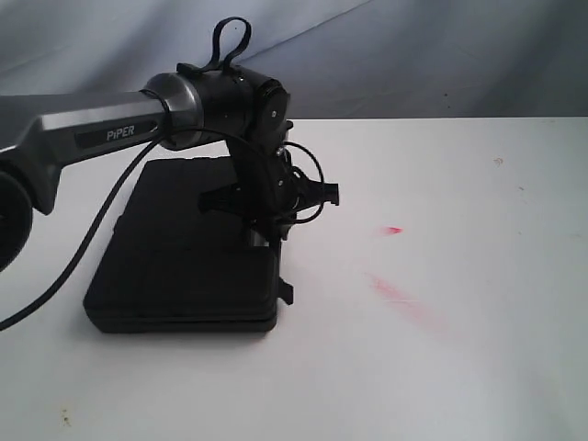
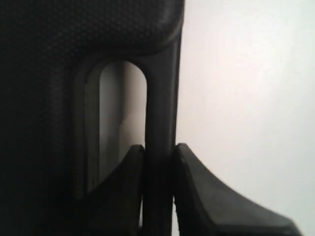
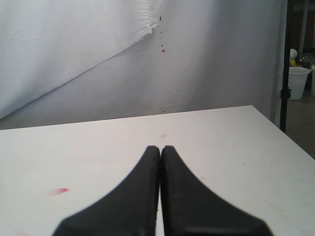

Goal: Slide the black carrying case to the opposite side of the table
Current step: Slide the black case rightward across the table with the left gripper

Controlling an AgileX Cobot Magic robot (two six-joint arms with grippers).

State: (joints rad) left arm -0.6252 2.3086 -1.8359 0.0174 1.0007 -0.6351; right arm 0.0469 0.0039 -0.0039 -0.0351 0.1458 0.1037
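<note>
The black carrying case point(image 1: 184, 248) lies flat on the left half of the white table point(image 1: 441, 367). My left gripper point(image 1: 262, 234) points down at the case's right edge. In the left wrist view the textured case point(image 2: 49, 49) fills one side, and its handle bar point(image 2: 160, 108) runs straight between the jaws of the left gripper point(image 2: 158, 150), which is shut on it. The right gripper point(image 3: 160, 149) is shut with nothing between its fingers and hovers over the bare table point(image 3: 221, 137). It is out of the exterior view.
Pink-red smears point(image 1: 392, 230) mark the table right of the case, and one smear point(image 3: 60, 191) shows in the right wrist view. A grey cloth backdrop point(image 1: 413, 55) hangs behind the table. A white bucket point(image 3: 299, 81) stands beyond the table's edge.
</note>
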